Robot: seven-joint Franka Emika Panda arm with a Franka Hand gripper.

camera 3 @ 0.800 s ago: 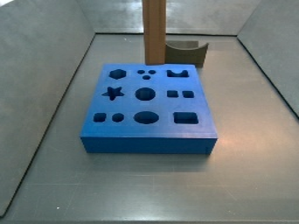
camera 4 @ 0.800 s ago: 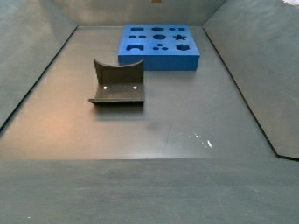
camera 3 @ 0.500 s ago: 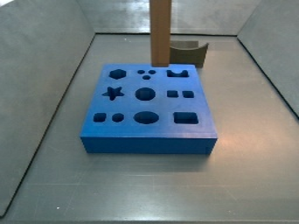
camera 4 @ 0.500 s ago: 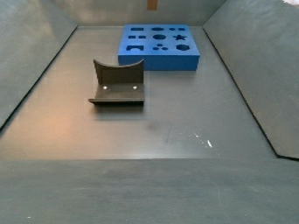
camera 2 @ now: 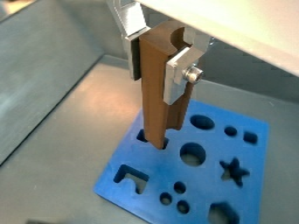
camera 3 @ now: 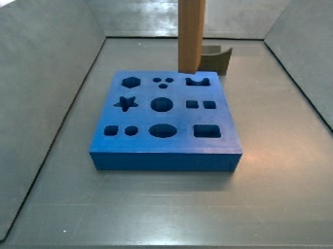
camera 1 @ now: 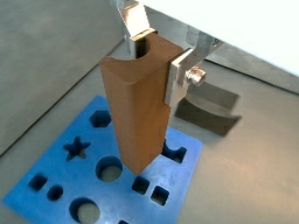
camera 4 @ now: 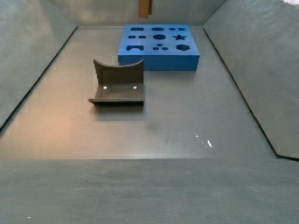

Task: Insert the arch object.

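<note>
Arch: the arch [camera 1: 138, 109] is a tall wood-brown column, upright, hanging in my grip above the blue board [camera 1: 52, 166]; its notched end points up between my fingers in a wrist view [camera 2: 176, 39].
My gripper: my gripper [camera 1: 162, 54] is clamped on the arch near its top, a silver finger [camera 1: 184, 74] flat against each side; it sits high over the far part of the board, out of frame in both side views.
Arch's lower end: in both wrist views it hovers over the board's row of cut-outs by one edge; I cannot tell whether it touches the board.
Side views: one shows the column [camera 3: 192, 36] rising out of frame over the board's far edge; one shows only a sliver of it [camera 4: 146, 7] at the top edge, behind the board [camera 4: 163, 58].
Board: a flat blue block [camera 3: 117, 141] lying on the grey floor [camera 3: 274, 204], with star, round, hexagon, oblong and arch-shaped holes.
Fixture: the dark fixture [camera 4: 117, 83] [camera 3: 215, 58] stands on the floor, apart from the board; in a side view it sits just behind the board.
</note>
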